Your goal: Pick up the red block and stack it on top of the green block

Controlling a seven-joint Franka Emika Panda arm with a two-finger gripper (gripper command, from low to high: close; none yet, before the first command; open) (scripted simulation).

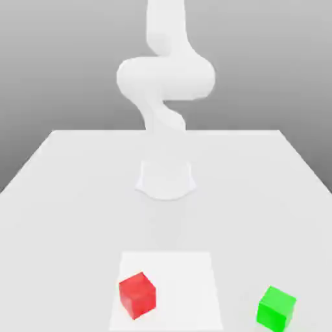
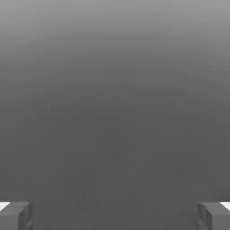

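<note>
Pale table (image 1: 259, 214) carries the red block (image 1: 137, 296) and green block (image 1: 276, 309) in the exterior view, while the hand view shows wide-open, empty jaws (image 2: 115, 216).

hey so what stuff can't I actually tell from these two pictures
- Green block: its lowest corner, at the exterior view's bottom edge.
- Red block: its far faces, hidden in the exterior view by its own near ones.
- Robot arm: its upper part, cut off by the exterior view's top edge.
</note>
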